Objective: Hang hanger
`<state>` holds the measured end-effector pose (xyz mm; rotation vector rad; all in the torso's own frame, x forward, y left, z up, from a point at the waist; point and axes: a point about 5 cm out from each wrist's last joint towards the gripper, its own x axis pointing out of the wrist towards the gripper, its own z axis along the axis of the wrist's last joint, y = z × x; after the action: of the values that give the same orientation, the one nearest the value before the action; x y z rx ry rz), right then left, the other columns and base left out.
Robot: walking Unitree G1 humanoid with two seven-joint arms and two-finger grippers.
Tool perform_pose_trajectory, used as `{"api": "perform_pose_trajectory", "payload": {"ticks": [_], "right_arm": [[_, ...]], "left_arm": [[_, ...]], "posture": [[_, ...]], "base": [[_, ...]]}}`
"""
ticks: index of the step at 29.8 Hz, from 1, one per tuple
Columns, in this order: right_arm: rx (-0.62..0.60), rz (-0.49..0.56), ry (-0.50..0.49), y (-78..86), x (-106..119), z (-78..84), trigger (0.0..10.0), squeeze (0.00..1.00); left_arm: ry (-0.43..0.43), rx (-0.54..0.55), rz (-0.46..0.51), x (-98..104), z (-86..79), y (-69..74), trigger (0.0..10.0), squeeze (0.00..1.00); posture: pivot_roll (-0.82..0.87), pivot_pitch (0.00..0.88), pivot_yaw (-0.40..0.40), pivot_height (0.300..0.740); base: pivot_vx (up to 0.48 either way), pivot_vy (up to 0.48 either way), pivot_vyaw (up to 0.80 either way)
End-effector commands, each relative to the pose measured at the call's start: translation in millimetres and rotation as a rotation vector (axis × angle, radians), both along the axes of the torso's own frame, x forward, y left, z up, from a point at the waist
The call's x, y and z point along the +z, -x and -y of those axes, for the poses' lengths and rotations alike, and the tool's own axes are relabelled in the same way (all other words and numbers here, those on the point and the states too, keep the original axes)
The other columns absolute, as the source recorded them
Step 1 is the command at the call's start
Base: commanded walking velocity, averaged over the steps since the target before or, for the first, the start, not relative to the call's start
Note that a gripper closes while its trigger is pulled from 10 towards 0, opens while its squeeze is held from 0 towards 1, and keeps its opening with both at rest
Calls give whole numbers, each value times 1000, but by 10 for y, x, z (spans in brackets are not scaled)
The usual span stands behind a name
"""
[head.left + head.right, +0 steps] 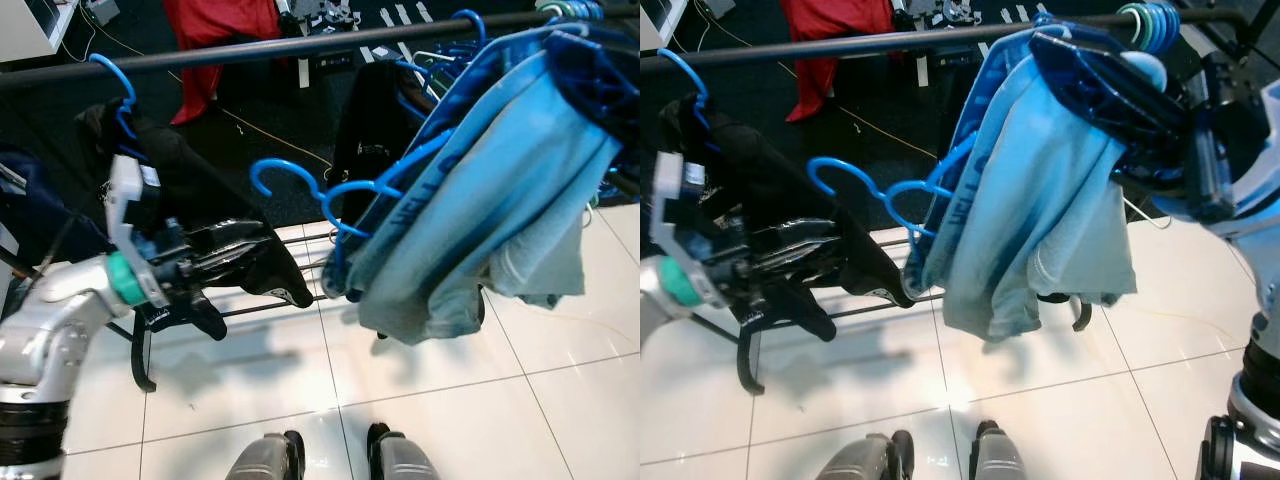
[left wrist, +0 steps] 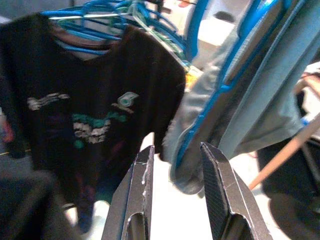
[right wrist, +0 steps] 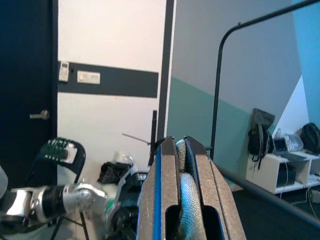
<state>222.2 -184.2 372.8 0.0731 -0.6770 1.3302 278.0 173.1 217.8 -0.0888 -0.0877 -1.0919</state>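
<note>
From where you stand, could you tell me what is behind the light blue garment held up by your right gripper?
Behind the light blue garment a dark garment hangs from the rail, and blue hanger hooks stick out beside it. What lies further behind is covered.

A light-blue fabric shirt with darker blue trim (image 1: pixel 1040 190) is held up by the right gripper, with a bright blue plastic hanger in it; the black printed T-shirt (image 2: pixel 95 110) bears teal-and-white graphics.

Glossy white floor tiles (image 1: pixel 420 360), dark door (image 3: pixel 25 100), black folding chair (image 3: pixel 65 155)
</note>
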Motion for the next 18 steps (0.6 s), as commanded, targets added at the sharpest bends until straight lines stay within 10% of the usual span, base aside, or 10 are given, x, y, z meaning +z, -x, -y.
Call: {"api": "perform_pose_trajectory", "payload": {"ticks": [1, 18], "right_arm": [[49, 37, -36, 40, 71, -3, 10000, 0], [113, -12, -86, -37, 89, -50, 10000, 0]], "left_arm": [[31, -5, -2, 11, 109, -33, 10000, 0], [243, 34, 35, 240, 129, -102, 10000, 0]], "posture": [[-135, 114, 119, 740], [-142, 100, 97, 740]], "base": [[0, 0, 0], [0, 0, 0]]}}
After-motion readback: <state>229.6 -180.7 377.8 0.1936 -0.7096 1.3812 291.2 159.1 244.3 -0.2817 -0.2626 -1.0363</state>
